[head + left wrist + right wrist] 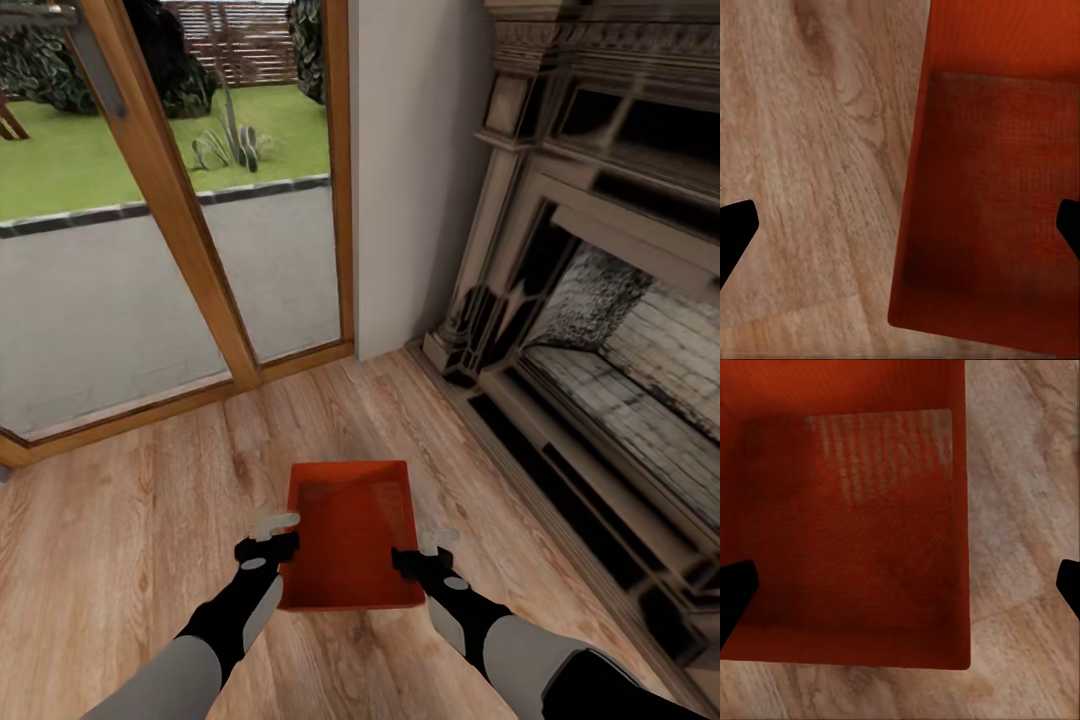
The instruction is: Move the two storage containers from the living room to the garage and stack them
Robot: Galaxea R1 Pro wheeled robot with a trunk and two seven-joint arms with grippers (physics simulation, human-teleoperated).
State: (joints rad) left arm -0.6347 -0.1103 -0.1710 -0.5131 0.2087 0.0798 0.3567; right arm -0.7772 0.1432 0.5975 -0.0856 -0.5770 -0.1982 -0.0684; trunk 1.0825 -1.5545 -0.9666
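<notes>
both grippers, the left gripper (277, 535) and the right gripper (428, 553), stand wide open, each straddling a side wall of the storage container (352, 532) on the living room's wood floor (120, 540). closing unevenly could tilt the thin-walled container or let it slip.

Orange-red storage container (350, 535), open-topped, empty, upright on wood-plank floor (130, 520)
</notes>
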